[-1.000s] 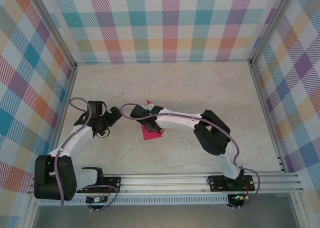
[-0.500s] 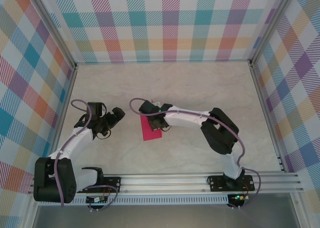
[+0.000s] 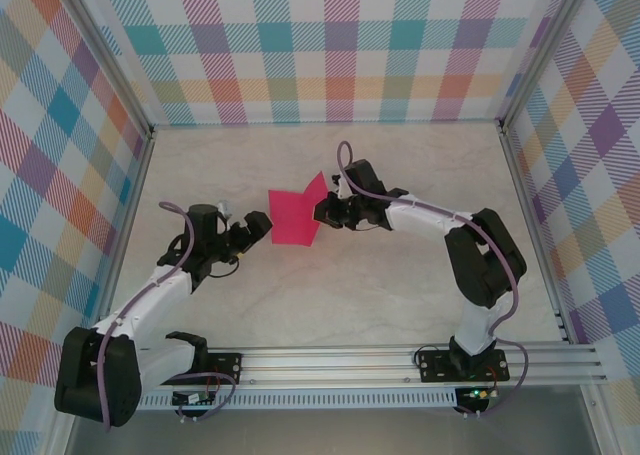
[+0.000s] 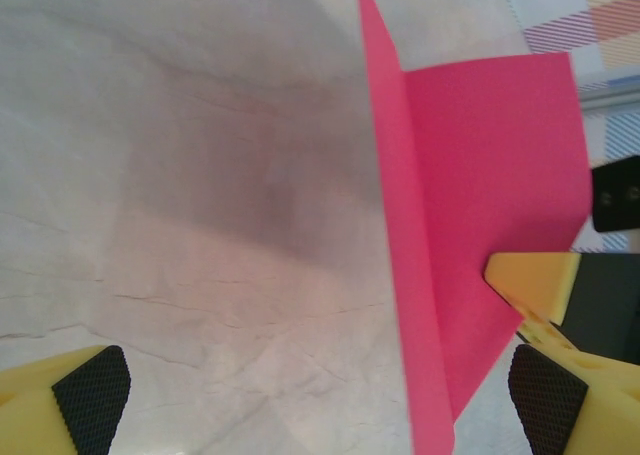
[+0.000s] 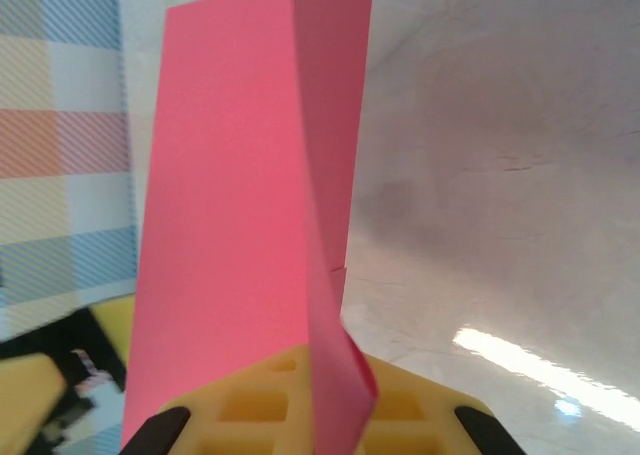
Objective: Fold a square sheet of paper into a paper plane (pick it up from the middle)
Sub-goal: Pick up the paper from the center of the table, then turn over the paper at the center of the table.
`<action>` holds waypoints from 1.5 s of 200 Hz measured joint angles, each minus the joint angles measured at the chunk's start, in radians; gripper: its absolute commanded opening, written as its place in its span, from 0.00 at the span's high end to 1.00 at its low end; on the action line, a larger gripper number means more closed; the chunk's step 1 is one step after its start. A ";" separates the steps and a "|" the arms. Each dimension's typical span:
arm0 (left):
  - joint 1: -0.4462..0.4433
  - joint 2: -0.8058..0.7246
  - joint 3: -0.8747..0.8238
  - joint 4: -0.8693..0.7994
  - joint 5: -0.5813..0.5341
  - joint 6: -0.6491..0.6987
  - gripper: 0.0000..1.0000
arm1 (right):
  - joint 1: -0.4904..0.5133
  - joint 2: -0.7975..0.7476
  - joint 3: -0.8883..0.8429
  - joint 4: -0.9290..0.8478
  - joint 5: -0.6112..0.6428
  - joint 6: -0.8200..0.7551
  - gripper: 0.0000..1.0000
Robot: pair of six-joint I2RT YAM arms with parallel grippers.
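Note:
The square sheet of paper (image 3: 295, 218) is crimson-pink, bent into a V along a middle crease and lifted off the table. My right gripper (image 3: 323, 212) is shut on its right edge. In the right wrist view the sheet (image 5: 230, 175) rises from the closed yellow jaws of that gripper (image 5: 325, 415). My left gripper (image 3: 260, 227) stands open just left of the sheet, not touching it. In the left wrist view the sheet (image 4: 480, 175) hangs ahead on the right, between the wide-apart fingers of the left gripper (image 4: 318, 400), with the right gripper's yellow finger (image 4: 530, 275) on it. No paper plane is in view.
The marbled table top (image 3: 330, 285) lies below. Plaid walls (image 3: 330, 55) close in the back and both sides, with aluminium posts at the corners. A metal rail (image 3: 330, 360) carries both arm bases at the near edge.
My right gripper has shut on the sheet and carried it up and toward the back, bending it into a V. My left arm has reached forward toward it, still open.

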 measured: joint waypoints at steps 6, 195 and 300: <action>-0.011 -0.002 -0.008 0.020 0.005 -0.013 0.01 | -0.006 0.000 -0.003 0.021 -0.019 0.019 0.92; -0.174 0.030 0.109 0.023 -0.097 0.092 1.00 | -0.021 -0.004 -0.095 0.052 -0.034 0.069 0.42; -0.349 0.327 0.266 -0.119 -0.104 0.606 0.99 | -0.101 -0.281 -0.186 -0.164 0.320 -0.078 0.19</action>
